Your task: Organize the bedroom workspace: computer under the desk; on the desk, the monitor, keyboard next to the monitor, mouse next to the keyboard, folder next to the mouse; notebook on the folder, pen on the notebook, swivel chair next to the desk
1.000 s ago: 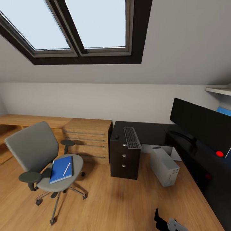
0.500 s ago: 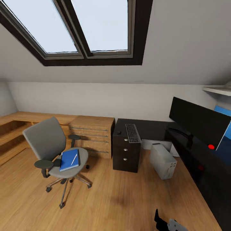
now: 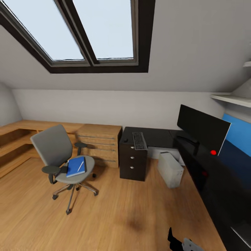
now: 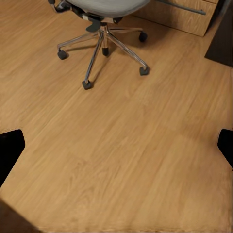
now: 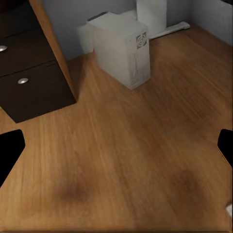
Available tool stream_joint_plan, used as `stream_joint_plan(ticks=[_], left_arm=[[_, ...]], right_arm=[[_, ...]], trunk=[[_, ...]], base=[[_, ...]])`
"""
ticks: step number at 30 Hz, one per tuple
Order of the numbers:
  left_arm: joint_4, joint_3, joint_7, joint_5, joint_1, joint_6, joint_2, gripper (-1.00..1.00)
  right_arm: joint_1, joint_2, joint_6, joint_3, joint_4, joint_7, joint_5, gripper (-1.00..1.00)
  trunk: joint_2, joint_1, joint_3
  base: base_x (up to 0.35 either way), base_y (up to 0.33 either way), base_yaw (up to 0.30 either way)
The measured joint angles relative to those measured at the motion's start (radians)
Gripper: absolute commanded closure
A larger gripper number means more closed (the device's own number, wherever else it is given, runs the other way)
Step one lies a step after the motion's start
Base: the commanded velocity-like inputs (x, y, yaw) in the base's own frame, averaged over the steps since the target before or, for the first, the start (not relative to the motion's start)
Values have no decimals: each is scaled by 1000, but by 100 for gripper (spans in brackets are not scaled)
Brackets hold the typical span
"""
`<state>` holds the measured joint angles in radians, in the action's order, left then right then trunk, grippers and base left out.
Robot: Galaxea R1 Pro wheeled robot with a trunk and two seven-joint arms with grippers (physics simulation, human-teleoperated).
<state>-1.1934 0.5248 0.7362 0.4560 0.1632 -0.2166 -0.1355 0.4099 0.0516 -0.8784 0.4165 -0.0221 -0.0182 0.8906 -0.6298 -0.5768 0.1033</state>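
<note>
Right gripper (image 3: 183, 242) sits low in head view, state unclear there; cam has pulled back, swivel chair (image 3: 62, 157) w/ blue notebook (image 3: 76, 166) + pen (image 3: 81, 165) now smaller. Keyboard (image 3: 138, 140) on desk (image 3: 157, 136). Left wrist: fingers (image 4: 9, 150) wide apart over floor. Right wrist: fingers (image 5: 8, 153) spread, computer (image 5: 121, 46) ahead.

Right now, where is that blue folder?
In the head view the blue folder lies on the seat of the swivel chair, left of the dark desk, with a pen on top.

Matt wood floor (image 3: 115, 212), glossy black desk (image 3: 223, 188), grey cloth swivel chair (image 3: 52, 150).
</note>
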Motion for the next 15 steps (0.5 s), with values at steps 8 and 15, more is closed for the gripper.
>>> stream_joint_plan(ticks=[8,15], left_arm=[[0,0,0,0,0,1,0,-100],[0,1,0,0,0,1,0,-100]], right_arm=[[-1,0,1,0,0,0,-20,-100],[-2,0,1,0,0,0,-38,-100]], trunk=[[56,31,-25],[105,58,-47]], base=[[-289,-235,0],[-283,-242,0]])
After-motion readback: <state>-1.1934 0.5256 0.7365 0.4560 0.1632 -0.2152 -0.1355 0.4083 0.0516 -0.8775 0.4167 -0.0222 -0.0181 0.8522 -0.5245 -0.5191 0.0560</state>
